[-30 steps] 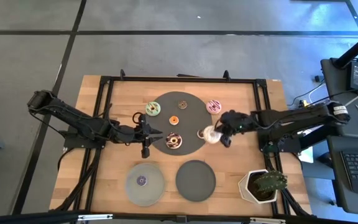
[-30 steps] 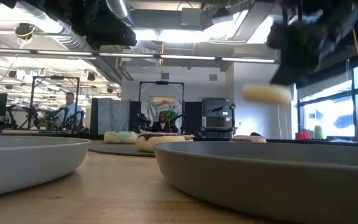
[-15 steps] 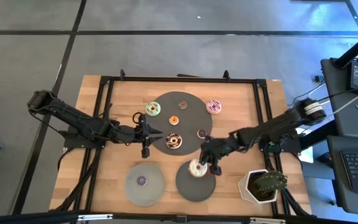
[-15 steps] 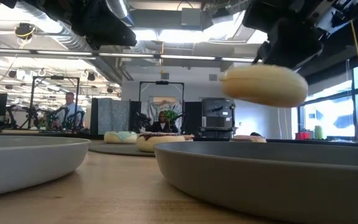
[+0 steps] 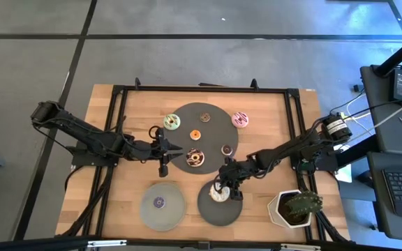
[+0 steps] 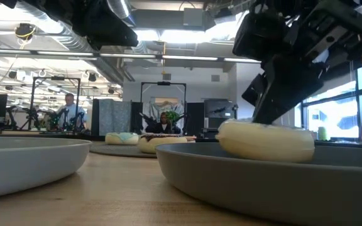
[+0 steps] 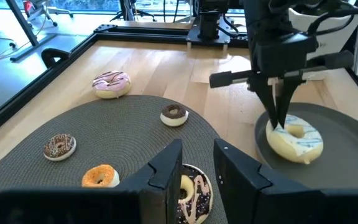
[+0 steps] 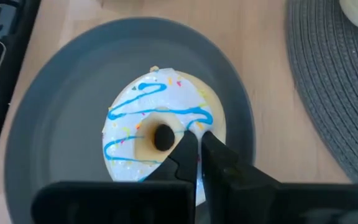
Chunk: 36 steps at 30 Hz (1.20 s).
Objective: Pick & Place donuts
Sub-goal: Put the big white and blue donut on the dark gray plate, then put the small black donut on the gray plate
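I have the right gripper down over the dark grey plate, clenched on the rim of the white donut with blue icing lines. The fingers pinch one side of the ring beside its hole, which I judge lets me carry it flat and set it down without tipping. From the low view the donut looks to be resting on the plate or just above it; I cannot tell which. It sits directly under the gripper, toward the plate's far edge.

The left gripper waits at the edge of the large woven mat, fingers partly apart with nothing between them, and the chocolate-sprinkled donut lies just ahead of it.

Beyond my right gripper on the mat lie the orange mini donut, a brown one and another small dark one; the green donut and pink donut lie at the mat's edges. To one side, a lighter grey plate holds a purple mini donut. A potted plant stands on the counter under the right arm, the only thing near its path, I think.
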Each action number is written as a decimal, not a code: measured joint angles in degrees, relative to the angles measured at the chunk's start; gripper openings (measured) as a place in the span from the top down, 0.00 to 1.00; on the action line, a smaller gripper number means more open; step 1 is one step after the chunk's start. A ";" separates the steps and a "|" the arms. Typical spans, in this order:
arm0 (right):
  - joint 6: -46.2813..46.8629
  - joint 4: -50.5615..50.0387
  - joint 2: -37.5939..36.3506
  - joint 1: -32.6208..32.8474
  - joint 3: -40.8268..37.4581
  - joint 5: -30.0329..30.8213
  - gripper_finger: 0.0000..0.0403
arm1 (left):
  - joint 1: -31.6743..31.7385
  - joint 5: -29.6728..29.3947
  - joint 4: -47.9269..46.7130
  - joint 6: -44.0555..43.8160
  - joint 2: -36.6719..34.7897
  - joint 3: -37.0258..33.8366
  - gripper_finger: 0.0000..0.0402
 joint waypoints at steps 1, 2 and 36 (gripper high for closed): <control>-0.02 -0.09 -0.01 0.02 0.00 0.00 0.97 | -0.01 0.00 0.00 0.00 0.00 0.00 0.78; -0.02 0.06 -0.04 0.02 0.00 0.00 0.97 | -0.01 0.00 0.00 0.00 0.00 0.00 0.78; -1.50 -10.85 -10.86 -3.48 -0.07 6.45 0.70 | -0.01 -0.02 -0.38 0.00 0.02 0.02 0.77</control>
